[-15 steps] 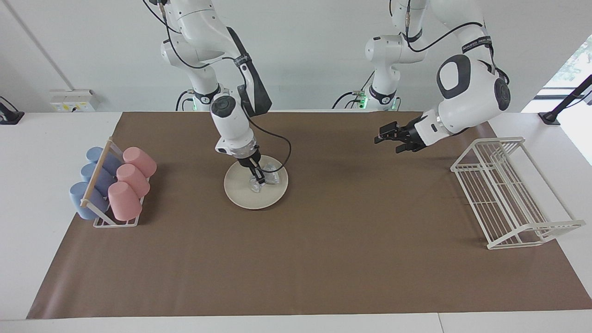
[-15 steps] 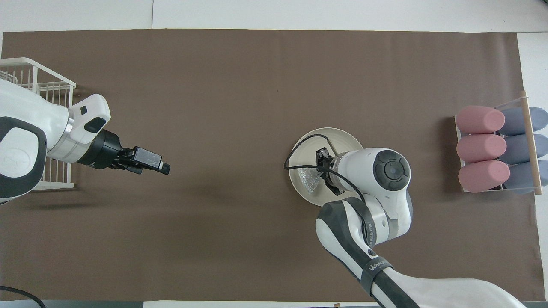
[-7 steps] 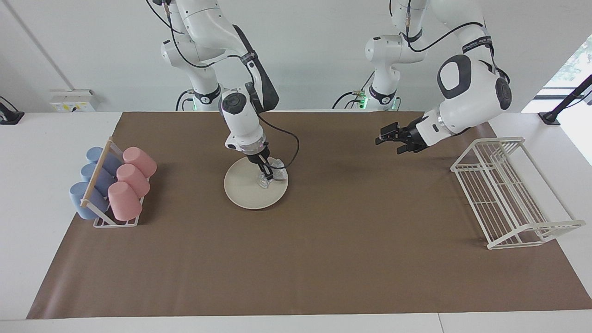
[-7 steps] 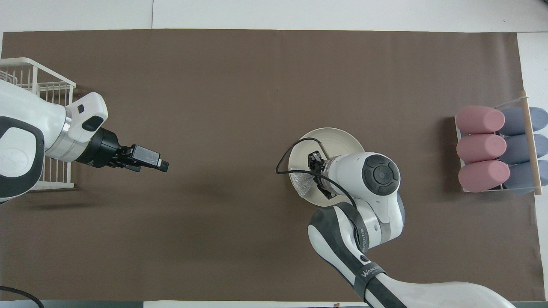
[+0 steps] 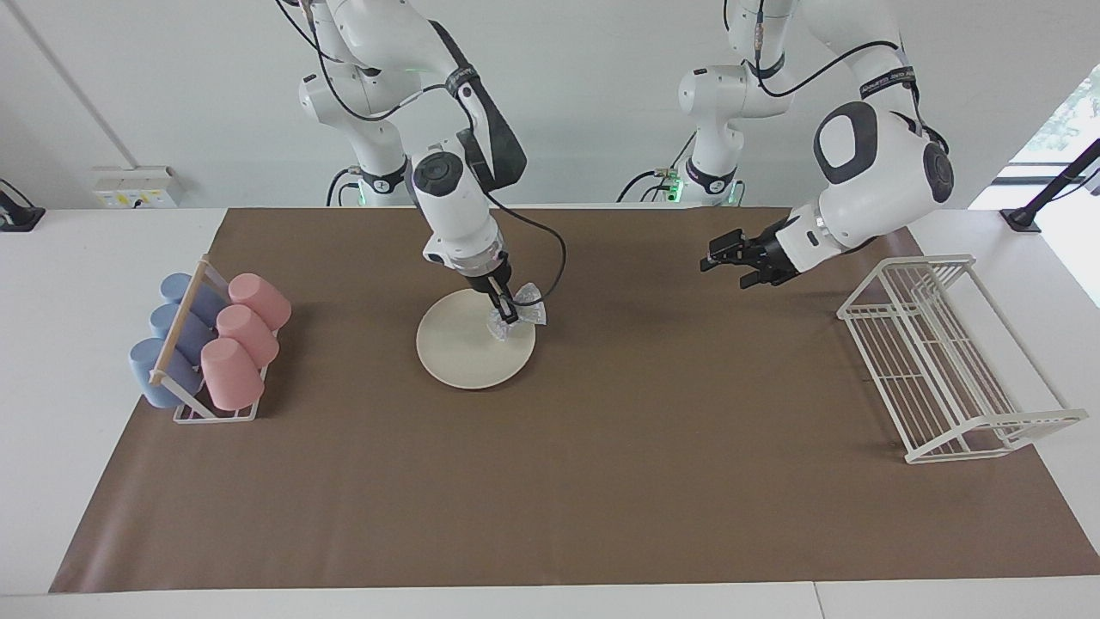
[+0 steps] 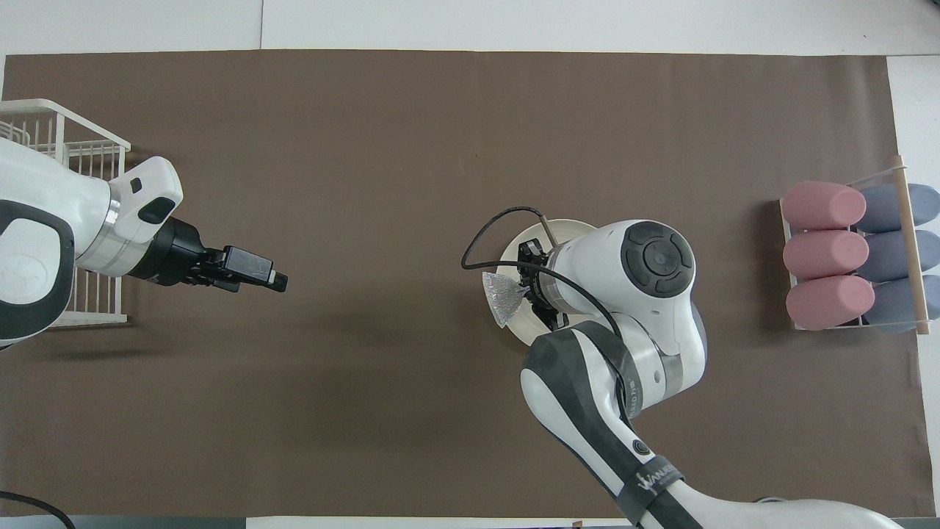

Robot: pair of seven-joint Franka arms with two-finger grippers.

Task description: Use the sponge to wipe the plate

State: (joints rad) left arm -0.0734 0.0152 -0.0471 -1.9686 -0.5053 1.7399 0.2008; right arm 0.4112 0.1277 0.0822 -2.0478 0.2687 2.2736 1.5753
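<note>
Sponge (image 5: pixel 519 313): we note it pinched in the right gripper (image 5: pixel 507 312), fingers clamped on it, over the plate's (image 5: pixel 464 348) rim on the side toward the left arm's end of the table. Its crumpled body fans out past the rim that way; we cannot read a clear long axis. Plate: flat on the brown mat (image 5: pixel 601 481). Left gripper (image 5: pixel 720 253): fingers apart and empty, waiting in the air beside the wire rack (image 5: pixel 941 361). Cups (image 5: pixel 215 340): in a holder at the mat's edge at the right arm's end.
</note>
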